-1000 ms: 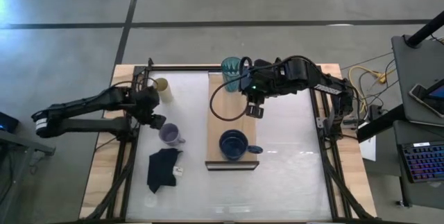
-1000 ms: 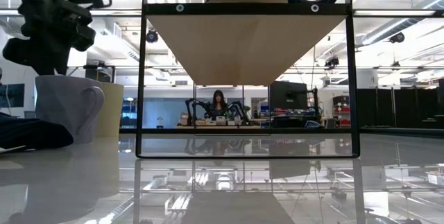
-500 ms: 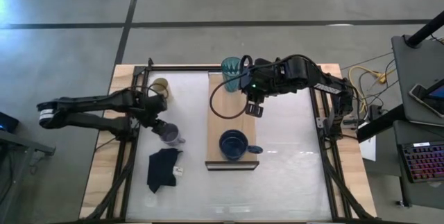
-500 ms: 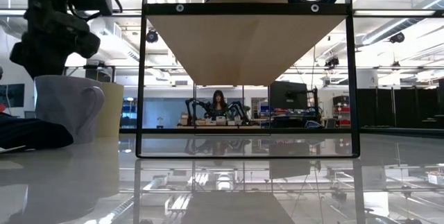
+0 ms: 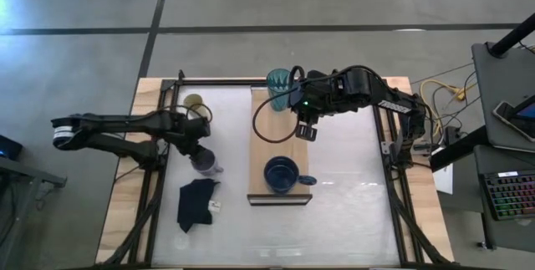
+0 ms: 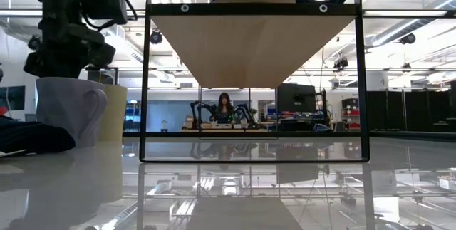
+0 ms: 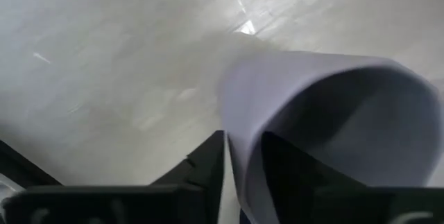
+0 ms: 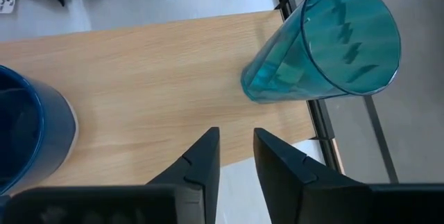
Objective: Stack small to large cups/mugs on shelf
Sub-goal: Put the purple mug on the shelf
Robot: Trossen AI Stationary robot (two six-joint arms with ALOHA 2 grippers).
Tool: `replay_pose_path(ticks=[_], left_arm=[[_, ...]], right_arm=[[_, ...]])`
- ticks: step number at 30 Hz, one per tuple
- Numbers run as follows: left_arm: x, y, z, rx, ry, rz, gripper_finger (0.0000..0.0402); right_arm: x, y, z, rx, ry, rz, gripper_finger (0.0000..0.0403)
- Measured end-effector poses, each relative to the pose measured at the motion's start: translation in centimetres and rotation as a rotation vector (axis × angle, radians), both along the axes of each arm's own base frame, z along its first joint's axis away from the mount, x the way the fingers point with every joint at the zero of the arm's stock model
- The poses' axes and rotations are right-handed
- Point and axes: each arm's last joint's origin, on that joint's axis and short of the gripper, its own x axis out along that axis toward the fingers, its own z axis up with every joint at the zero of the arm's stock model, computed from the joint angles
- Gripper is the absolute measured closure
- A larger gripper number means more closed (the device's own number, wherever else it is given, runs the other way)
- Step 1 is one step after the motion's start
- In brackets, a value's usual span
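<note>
The small lavender mug [image 5: 206, 164] stands on its base on the white tabletop, left of the shelf [image 5: 269, 132]; it also shows in the low view [image 6: 68, 109]. My left gripper [image 5: 198, 150] is over the mug's far-left rim and closing on its wall. The cream cup [image 5: 195, 103] stands at the table's far left. The teal tumbler [image 5: 278, 80] stands on the shelf's far end, the dark blue mug [image 5: 282, 174] on its near end. My right gripper [image 5: 306, 131] hovers part open and empty over the shelf's right edge, between tumbler [image 8: 319, 44] and blue mug [image 8: 28, 134]. My left gripper is closing around the lavender mug's wall at the rim [image 7: 239, 141], on the side away from the handle [image 5: 219, 170]. One finger [image 7: 291, 175] is inside the mug and one [image 7: 208, 158] is outside. The fingers come from above, slanting from the table's left. The mug stands upright on the table.
A black cloth [image 5: 196, 203] lies on the table just near of the lavender mug. The shelf is raised on a black frame [image 6: 149, 80], with open table under it and to its right [image 5: 351, 186].
My left gripper has moved toward the table's right edge and down onto the lavender mug, ending at its rim. The mug has stayed in place.
</note>
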Motion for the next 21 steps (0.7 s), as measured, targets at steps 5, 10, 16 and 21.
replay_pose_path(ticks=[5, 10, 16, 21], left_arm=[[0.0, -0.2, 0.1, -0.053, -0.016, -0.019, 0.0371], [0.4, -0.2, -0.1, -0.089, -0.038, -0.058, 0.0384], [0.8, -0.1, -0.3, -0.065, -0.018, -0.033, 0.0385], [1.0, 0.1, 0.1, -0.056, -0.017, 0.029, 0.0395]], right_arm=[[0.0, 0.0, 0.0, -0.003, 0.002, 0.006, 0.0321], [0.0, 0.0, 0.0, -0.005, 0.002, 0.008, 0.0326], [0.0, 0.0, 0.0, -0.001, -0.001, 0.001, 0.0321], [0.0, 0.0, 0.0, 0.000, -0.001, 0.000, 0.0326]])
